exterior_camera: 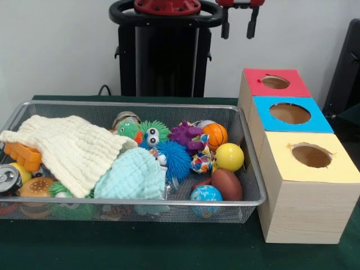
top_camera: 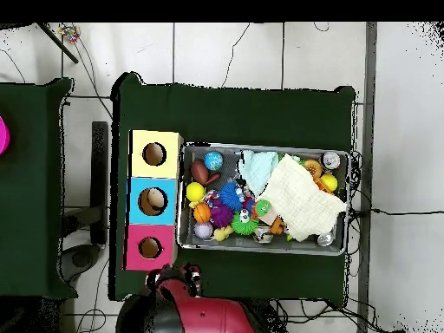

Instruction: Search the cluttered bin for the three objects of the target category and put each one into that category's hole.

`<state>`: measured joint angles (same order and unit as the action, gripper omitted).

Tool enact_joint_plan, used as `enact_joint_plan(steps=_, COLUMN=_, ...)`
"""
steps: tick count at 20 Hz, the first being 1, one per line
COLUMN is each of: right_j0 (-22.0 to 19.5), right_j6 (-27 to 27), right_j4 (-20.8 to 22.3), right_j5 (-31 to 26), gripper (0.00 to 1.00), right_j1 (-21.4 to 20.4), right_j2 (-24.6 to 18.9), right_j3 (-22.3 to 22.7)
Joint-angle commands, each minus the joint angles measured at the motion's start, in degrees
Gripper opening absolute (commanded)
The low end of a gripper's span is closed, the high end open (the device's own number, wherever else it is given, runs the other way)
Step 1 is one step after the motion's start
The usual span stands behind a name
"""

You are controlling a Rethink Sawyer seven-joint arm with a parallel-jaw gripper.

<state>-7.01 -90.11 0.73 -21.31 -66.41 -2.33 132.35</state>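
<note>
The silver wire mesh bin point(exterior_camera: 140, 105) sits on the green table, full of toys; it also shows in the overhead view point(top_camera: 260, 245). The round hole point(exterior_camera: 275, 82) in the red-topped wooden box is at the back right, and shows in the overhead view point(top_camera: 150, 248). Balls lie at the bin's right end: an orange basketball point(exterior_camera: 215, 135), a yellow ball point(exterior_camera: 229, 156), a brown football point(exterior_camera: 226, 184) and a globe ball point(exterior_camera: 205, 197). My gripper point(exterior_camera: 238, 22) hangs open and empty high above the table, behind the red box and apart from the bin.
A cream cloth point(exterior_camera: 67, 146) and a light blue cloth point(exterior_camera: 132, 174) cover the bin's left and middle. Spiky toys point(exterior_camera: 171, 157), a can point(exterior_camera: 8, 179) and a toy burger point(exterior_camera: 36, 188) lie around them. Blue-topped point(exterior_camera: 289, 113) and yellow-topped point(exterior_camera: 311, 156) boxes stand in front of the red one.
</note>
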Motion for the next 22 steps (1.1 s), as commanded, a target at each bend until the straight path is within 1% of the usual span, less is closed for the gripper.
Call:
enact_joint_plan(steps=1, right_j0=1.5, right_j6=-8.4, right_j4=3.3, right_j5=3.3, gripper=1.00, right_j1=9.7, right_j2=0.1, right_j3=-7.7)
enact_joint_plan(steps=4, right_j0=2.0, right_j6=-8.6, right_j4=3.8, right_j5=6.8, gripper=1.00, right_j1=13.5, right_j2=0.6, right_j3=-8.7)
enact_joint_plan(steps=9, right_j0=2.9, right_j6=-7.9, right_j4=5.0, right_j5=9.0, gripper=1.00, right_j1=18.9, right_j2=1.6, right_j3=-10.6)
enact_joint_plan(steps=13, right_j0=3.5, right_j6=-7.5, right_j4=5.6, right_j5=12.8, gripper=1.00, right_j1=24.7, right_j2=2.0, right_j3=-12.5)
enact_joint_plan(steps=15, right_j0=3.6, right_j6=-7.6, right_j4=5.6, right_j5=14.5, gripper=1.00, right_j1=26.9, right_j2=1.8, right_j3=-13.4)
enact_joint_plan(steps=17, right_j0=3.9, right_j6=-7.8, right_j4=5.2, right_j5=14.8, gripper=1.00, right_j1=27.9, right_j2=1.9, right_j3=-14.1)
enact_joint_plan(steps=22, right_j0=5.2, right_j6=-8.1, right_j4=4.4, right_j5=12.5, gripper=1.00, right_j1=27.4, right_j2=2.8, right_j3=-15.3)
